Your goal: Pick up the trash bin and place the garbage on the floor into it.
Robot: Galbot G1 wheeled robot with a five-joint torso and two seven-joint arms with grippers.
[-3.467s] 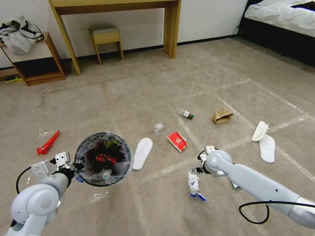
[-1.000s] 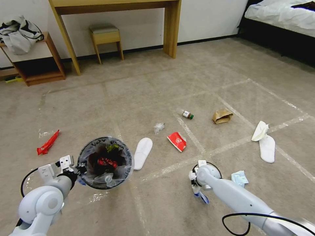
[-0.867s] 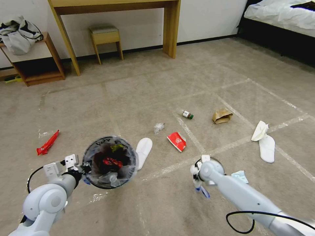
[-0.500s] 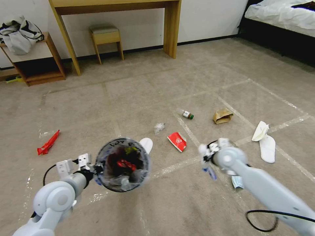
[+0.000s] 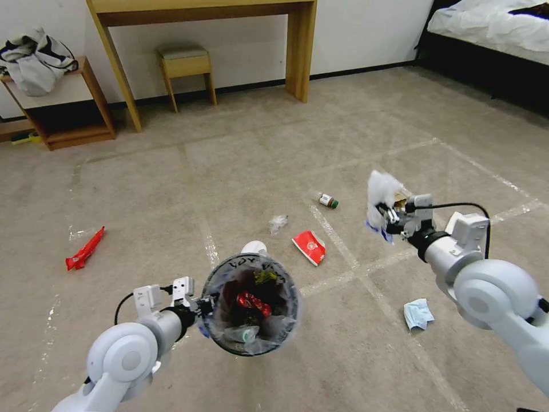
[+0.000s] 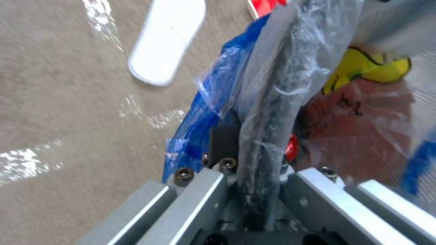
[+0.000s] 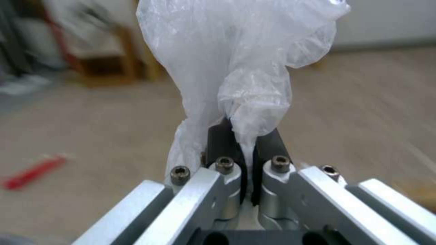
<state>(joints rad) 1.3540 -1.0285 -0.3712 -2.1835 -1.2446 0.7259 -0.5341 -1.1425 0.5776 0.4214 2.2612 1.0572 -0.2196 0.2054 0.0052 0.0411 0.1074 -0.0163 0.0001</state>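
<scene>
Left pincer (image 5: 197,300): clenched on the rim of the trash bin (image 5: 251,305), holding it clear of the floor (image 5: 246,154) at lower centre of the head frame. The left wrist view shows the bin's bagged rim (image 6: 268,102) pinched between the closed jaws, with blue bag edging beside it. Bin contents visible from above: red wrappers, a yellow-green item and a clear bottle.

Right pincer (image 5: 390,218): clenched on a white crumpled plastic bag (image 5: 380,197), raised at centre right of the head frame, well apart from the bin. The right wrist view shows the bag (image 7: 236,68) gripped between the dark pads (image 7: 219,141).

Garbage on the floor:
- blue face mask (image 5: 418,314), lower right;
- red wrapper (image 5: 309,246), centre, just right of the bin's upper edge;
- white slipper (image 5: 254,248), its tip showing above the bin rim;
- small bottle (image 5: 327,199), centre;
- clear crumpled scrap (image 5: 277,222), centre;
- long red wrapper (image 5: 84,249), left.
</scene>
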